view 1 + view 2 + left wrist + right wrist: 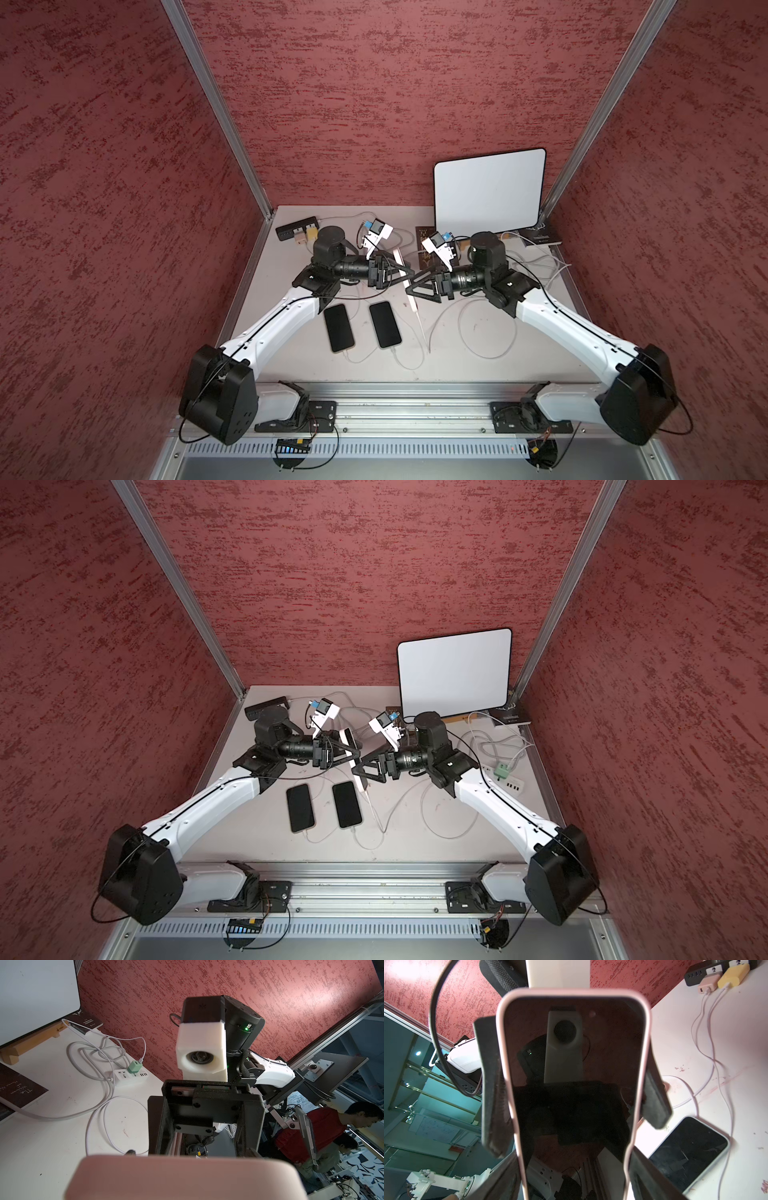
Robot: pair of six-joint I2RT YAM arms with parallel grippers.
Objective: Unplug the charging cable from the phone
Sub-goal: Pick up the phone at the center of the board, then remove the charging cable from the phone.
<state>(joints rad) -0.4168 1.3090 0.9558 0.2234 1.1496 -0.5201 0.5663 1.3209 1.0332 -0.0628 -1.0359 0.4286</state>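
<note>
Pink phone (571, 1084) is held up over the bench (540, 365) middle, with left fingers (492, 1088) and right fingers (650, 1180) both clamped on its edges. Cable (423, 332) looks still plugged at its near end. Next I'd free right, pinch the plug and pull straight out.

Red mottled walls (374, 104) and aluminium posts (217, 108) enclose a pale table (457, 370); beyond, seemingly a dim office (436, 1126)

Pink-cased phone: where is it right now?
In both top views the pink-cased phone is off the table near its middle, gripped between the left gripper and right gripper, just beyond the two black phones lying flat.
</note>
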